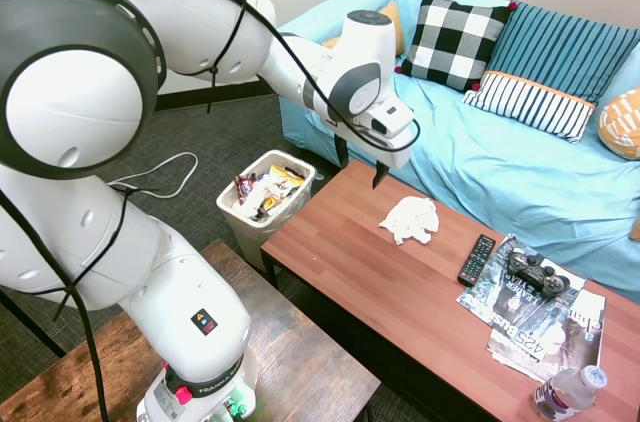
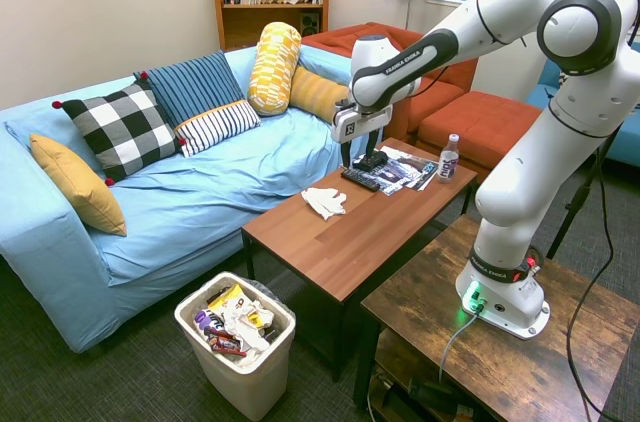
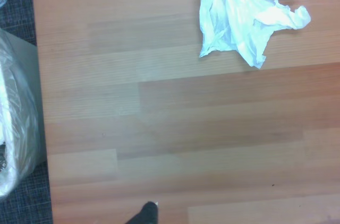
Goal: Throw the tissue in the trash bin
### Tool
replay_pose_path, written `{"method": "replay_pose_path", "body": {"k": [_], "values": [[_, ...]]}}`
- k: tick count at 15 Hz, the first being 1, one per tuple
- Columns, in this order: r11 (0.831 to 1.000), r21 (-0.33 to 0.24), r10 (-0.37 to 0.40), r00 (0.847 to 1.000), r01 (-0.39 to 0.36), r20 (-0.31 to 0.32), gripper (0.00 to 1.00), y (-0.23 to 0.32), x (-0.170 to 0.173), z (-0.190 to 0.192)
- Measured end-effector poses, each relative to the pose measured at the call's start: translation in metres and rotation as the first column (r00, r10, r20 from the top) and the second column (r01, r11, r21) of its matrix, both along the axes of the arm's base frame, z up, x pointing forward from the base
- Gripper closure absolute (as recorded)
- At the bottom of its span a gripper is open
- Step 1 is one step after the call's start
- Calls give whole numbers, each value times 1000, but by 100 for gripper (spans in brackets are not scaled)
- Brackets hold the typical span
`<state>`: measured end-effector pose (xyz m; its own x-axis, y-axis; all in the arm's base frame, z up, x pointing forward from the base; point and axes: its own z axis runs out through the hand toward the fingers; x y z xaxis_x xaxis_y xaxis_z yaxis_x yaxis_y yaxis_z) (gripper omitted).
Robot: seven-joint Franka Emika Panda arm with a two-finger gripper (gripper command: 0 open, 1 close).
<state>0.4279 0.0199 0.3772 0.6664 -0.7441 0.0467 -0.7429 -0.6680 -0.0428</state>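
Tissue (image 1: 410, 219) crumpled, white, flat on coffee table (image 1: 400, 292), roughly mid-width, nearer the sofa-side edge. No clear long axis; slightly elongated, with a ragged tail visible in wrist view (image 3: 249, 11). Untouched, nothing on it.

Gripper (image 1: 361, 164) poised above table, between tissue and bin-end edge, fingers spread apart and pointing down, grasping nothing.

Trash bin (image 1: 232, 210) on carpet, just beside table's short end, upright. Lined in white; filled near rim with coloured wrappers and paper scraps.

Remote (image 1: 476, 259) beyond tissue, apart from it. Magazines (image 1: 550, 327) further along, game controller (image 1: 536, 272) on top, water bottle (image 1: 568, 392) at far corner.

Second exterior view: bin contents (image 2: 232, 322) seen more fully from above. Wrist view only: bin liner (image 3: 16, 128) at table edge, wood grain close up.
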Motion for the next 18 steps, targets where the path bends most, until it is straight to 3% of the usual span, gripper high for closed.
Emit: {"method": "replay_pose_path", "body": {"k": [4, 9, 13, 18], "values": [[1000, -6, -25, 999, 26, 35, 0, -3, 13, -11], [992, -88, -80, 991, 90, 109, 0, -5, 81, -75], [981, -128, -138, 987, 148, 85, 0, -9, 144, -147], [977, -109, -178, 981, 185, 72, 0, -3, 198, -210]]}}
